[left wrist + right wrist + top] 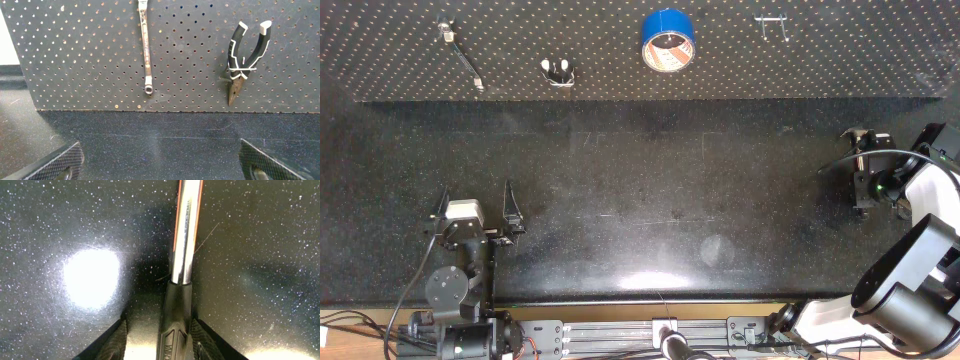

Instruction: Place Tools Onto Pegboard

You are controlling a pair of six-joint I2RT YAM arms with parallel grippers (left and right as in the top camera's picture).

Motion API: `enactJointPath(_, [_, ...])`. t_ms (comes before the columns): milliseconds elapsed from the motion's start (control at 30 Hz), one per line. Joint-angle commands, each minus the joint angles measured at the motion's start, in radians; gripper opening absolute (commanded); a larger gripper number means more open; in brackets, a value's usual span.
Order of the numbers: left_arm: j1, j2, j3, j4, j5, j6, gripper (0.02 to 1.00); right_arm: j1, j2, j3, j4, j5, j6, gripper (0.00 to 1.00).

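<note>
Black-handled, chrome-shafted tool (182,255): handle at the mouth of the right claw (160,330), shaft pointing straight ahead of it over the black speckled worktop (260,240); whether the claw grips it cannot be told. Left claw (160,162): wide apart, holding nothing. Facing it on the black perforated pegboard (75,55) hang a chrome wrench (145,45) and black-and-white-handled pliers (245,60); a blue tape roll (668,40) farther to that claw's right. Judgement: three items hung, this tool outstanding, a bare wire hook (772,25) available

Top camera looks down on worktop (640,170) and pegboard (590,40). My left wrist camera faces that same pegboard from low down; right wrist camera sits close over the worktop.
</note>
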Motion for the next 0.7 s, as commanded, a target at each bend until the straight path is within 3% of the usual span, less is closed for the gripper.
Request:
enactJointPath(33, [0.004, -0.009, -0.001, -0.009, 0.011, -0.003, 0.996, -0.006, 0.011, 0.001, 0.000, -0.016, 0.002, 0.397])
enactJointPath(500, [0.004, -0.009, -0.001, -0.009, 0.011, -0.002, 0.996, -0.006, 0.011, 0.001, 0.000, -0.016, 0.002, 0.187])
enactJointPath(700, [0.004, -0.009, -0.001, -0.009, 0.011, -0.002, 0.996, -0.006, 0.011, 0.001, 0.000, -0.016, 0.002, 0.187])
